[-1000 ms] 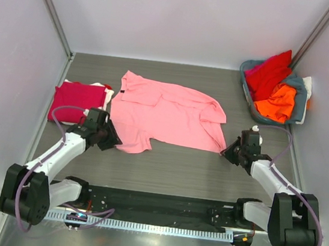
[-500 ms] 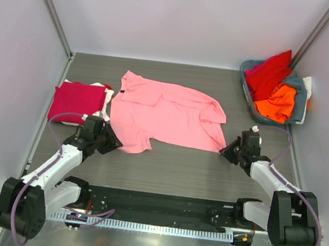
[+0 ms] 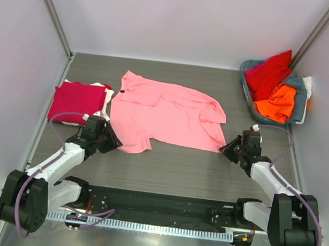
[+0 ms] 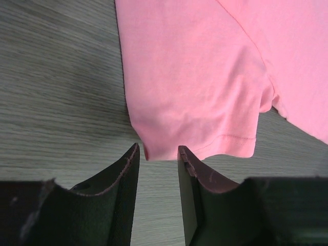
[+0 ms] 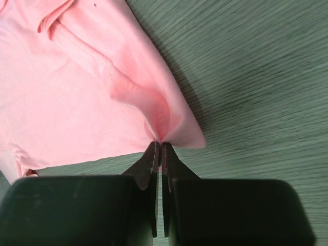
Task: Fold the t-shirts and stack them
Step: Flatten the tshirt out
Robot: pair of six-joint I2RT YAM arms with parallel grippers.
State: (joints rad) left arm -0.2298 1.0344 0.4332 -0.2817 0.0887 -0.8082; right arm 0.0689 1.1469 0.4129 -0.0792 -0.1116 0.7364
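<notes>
Counter [image 3: 170, 172] bearing light pink t-shirt [image 3: 165, 117], spread loosely at centre. Right tool [image 5: 158, 146] clenched on its near-right corner; left tool [image 4: 158, 149] released, jaws straddling the near-left corner. Advisable: close the left tool on the cloth edge, then lift both corners evenly.

Both arms reached out from their bases at the near edge and lay low over the table. The left arm [image 3: 57, 157] ran toward the far right, with its wrist low. The left gripper [image 3: 112, 143] pointed right and slightly away, and its fingers [image 4: 123, 177] stood apart with a narrow gap and nothing clamped between them. The right arm [image 3: 272, 179] ran toward the far left, and the right gripper [image 3: 226, 150] pointed left, close to the surface. Its jaws were pressed together at the tips, pinching a fold at the edge of the light pink t-shirt [image 5: 87, 102].
</notes>
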